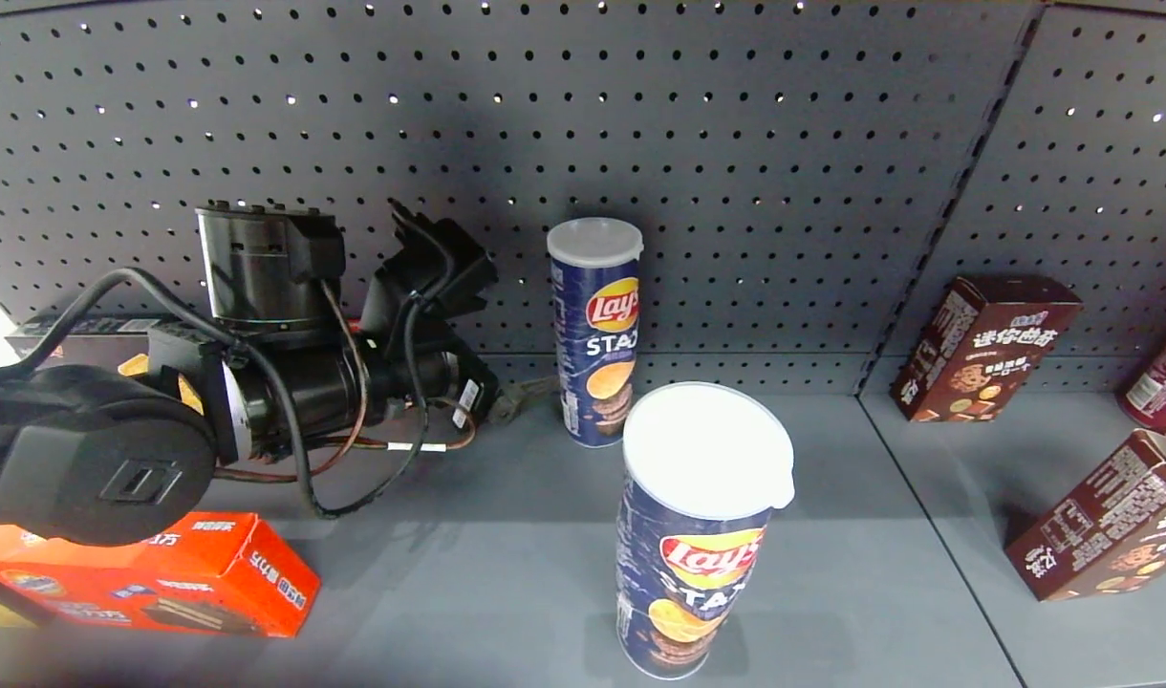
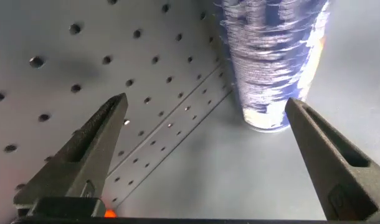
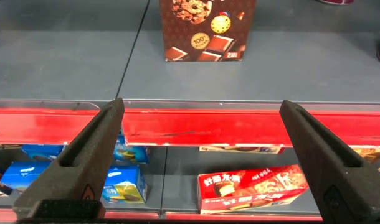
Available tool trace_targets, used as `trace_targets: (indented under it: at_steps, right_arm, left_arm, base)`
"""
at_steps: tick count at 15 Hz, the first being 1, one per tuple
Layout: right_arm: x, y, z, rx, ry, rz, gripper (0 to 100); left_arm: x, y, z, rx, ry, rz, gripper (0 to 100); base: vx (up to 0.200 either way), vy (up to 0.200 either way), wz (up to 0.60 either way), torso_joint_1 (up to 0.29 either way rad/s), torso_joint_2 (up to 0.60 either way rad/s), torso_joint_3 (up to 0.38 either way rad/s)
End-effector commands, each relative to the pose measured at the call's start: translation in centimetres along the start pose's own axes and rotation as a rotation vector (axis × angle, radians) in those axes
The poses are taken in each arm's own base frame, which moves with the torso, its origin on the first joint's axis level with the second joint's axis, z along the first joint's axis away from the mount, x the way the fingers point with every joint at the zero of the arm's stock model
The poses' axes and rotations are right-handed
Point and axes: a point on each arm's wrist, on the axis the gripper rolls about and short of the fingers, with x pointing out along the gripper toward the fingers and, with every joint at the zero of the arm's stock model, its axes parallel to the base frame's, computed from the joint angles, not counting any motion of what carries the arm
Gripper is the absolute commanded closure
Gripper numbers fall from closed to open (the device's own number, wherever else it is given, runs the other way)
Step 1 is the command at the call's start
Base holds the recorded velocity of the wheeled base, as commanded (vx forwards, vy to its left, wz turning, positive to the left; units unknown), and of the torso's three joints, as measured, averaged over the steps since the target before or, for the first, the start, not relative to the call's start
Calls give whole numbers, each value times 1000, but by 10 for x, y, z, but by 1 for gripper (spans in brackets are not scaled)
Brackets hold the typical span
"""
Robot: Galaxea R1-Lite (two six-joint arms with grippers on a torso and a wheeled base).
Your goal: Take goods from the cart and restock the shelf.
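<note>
Two tall blue chip cans with white lids stand upright on the grey shelf (image 1: pixel 507 535). The back can (image 1: pixel 597 330) is near the pegboard, and the front can (image 1: pixel 698 526) is closer to me. My left gripper (image 1: pixel 518 394) lies low over the shelf just left of the back can, pointing at its base. In the left wrist view this gripper (image 2: pixel 205 106) is open, and the back can (image 2: pixel 274 62) stands a little beyond its fingertips, untouched. My right gripper (image 3: pixel 202 109) is open and holds nothing, facing the red shelf edge (image 3: pixel 202 124).
An orange box (image 1: pixel 162 573) lies at the front left of the shelf. Brown cookie boxes (image 1: pixel 984 349) (image 1: pixel 1109 516) sit on the right section, and one (image 3: pixel 205 28) shows in the right wrist view. Blue packs (image 3: pixel 124 180) and a red box (image 3: pixel 258 186) fill the lower shelf.
</note>
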Motion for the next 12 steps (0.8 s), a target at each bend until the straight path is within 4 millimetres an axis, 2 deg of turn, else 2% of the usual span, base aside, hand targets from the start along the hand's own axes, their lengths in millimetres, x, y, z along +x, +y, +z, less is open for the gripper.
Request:
trace_targets:
  at_steps: [1, 4, 6, 12]
  right_arm:
    - [0, 0, 0, 0, 0, 0, 0]
    - [0, 0, 0, 0, 0, 0, 0]
    - [0, 0, 0, 1, 0, 0, 0]
    - [0, 0, 0, 0, 0, 0, 0]
  left_arm:
    - [1, -4, 0, 2, 8, 2, 0]
    - [-2, -11, -5, 34, 56, 102, 0]
    - [-1, -15, 1, 44, 33, 178, 0]
    - [4, -19, 5, 46, 21, 185, 0]
  base:
    - [0, 0, 0, 0, 0, 0]
    - [0, 0, 0, 0, 0, 0]
    - [0, 0, 0, 0, 0, 0]
    - [0, 0, 0, 0, 0, 0]
